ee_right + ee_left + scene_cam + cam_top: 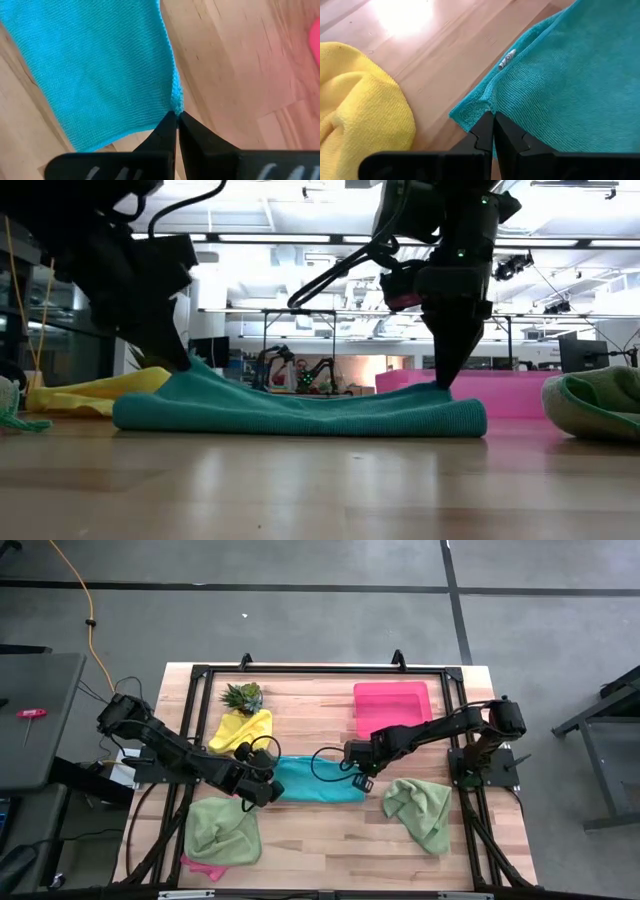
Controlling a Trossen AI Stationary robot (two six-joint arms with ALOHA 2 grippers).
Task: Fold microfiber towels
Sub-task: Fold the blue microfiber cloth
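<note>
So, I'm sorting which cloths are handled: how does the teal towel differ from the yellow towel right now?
The teal towel lies flat mid-table; the yellow towel sits bunched beside the plant. Both grippers, left gripper and right gripper, pinch the teal towel's corners with shut fingers; nothing touches the yellow towel. Both rest on the wooden table.

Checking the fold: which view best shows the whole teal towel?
The high view: the teal towel lies as one flat strip between both arms. The low view shows only its near edge and thickness; each wrist view shows just one pinched corner.
</note>
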